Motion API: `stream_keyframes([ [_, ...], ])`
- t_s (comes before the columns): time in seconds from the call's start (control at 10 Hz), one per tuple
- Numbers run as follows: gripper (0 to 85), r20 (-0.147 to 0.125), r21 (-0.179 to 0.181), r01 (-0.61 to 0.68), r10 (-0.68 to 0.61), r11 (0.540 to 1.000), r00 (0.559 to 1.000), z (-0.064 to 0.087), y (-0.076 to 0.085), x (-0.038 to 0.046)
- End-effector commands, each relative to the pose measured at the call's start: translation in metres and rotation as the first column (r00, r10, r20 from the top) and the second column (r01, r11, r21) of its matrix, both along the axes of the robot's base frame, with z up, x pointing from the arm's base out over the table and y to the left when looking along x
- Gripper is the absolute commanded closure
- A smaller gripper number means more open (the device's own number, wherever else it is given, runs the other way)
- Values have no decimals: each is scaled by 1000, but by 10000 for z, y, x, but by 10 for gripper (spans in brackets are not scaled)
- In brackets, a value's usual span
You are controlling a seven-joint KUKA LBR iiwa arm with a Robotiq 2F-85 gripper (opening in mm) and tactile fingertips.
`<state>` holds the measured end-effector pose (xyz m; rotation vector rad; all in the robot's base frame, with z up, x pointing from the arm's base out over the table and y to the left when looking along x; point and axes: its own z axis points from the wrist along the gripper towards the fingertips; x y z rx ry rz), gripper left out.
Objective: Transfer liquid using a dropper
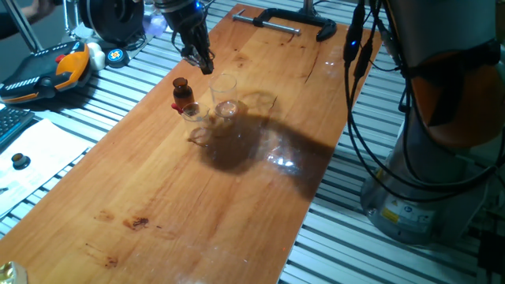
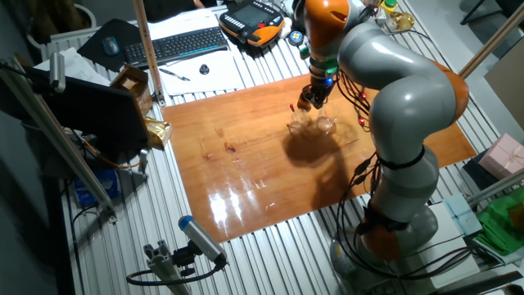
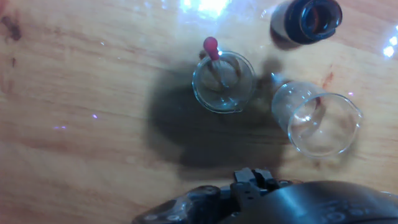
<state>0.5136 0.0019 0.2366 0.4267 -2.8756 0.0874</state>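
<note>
- Hand view: you're looking straight down on the wooden table (image 3: 74, 124). The dropper (image 3: 214, 59) stands in the small glass cup (image 3: 222, 81), red bulb poking over the rim at top left, thin tube leaning down inside.
- Bigger glass cup (image 3: 317, 121) sits just right of the small one, close but can't tell if touching. Brown bottle (image 3: 306, 20) is at top right, mouth uncapped, apart from both cups.
- Only dark hardware shows at the bottom edge here; fingertips not visible, so can't tell how wide the fingers stand or whether they hold anything.
- One fixed view: gripper (image 1: 203, 61) hangs above the table, behind the cups, w/ nothing seen in it. Fingers too dark and blurred to judge the gap. Bottle (image 1: 181, 92), small cup (image 1: 190, 112) and tall cup (image 1: 226, 99) cluster near the far end.
- Other fixed view: arm (image 2: 393, 90) bends over the table, hand above the cups (image 2: 311, 124). A clamp (image 1: 288, 20) grips the table's far edge.
</note>
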Motion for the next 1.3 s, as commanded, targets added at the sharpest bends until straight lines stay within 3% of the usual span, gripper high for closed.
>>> stream_keyframes([
  [0.0,677,-5,-14,14,-14,1000,1000,23,91,76],
  [0.1,620,-10,-47,16,-16,999,1000,42,182,160],
  [0.2,577,-14,-46,33,-33,998,999,10,255,215],
  [0.5,440,25,-46,50,-49,998,998,-256,428,389],
  [0.8,400,56,-44,51,-48,998,997,-462,553,548],
  [1.2,380,68,-27,43,-42,999,997,-682,581,661],
])
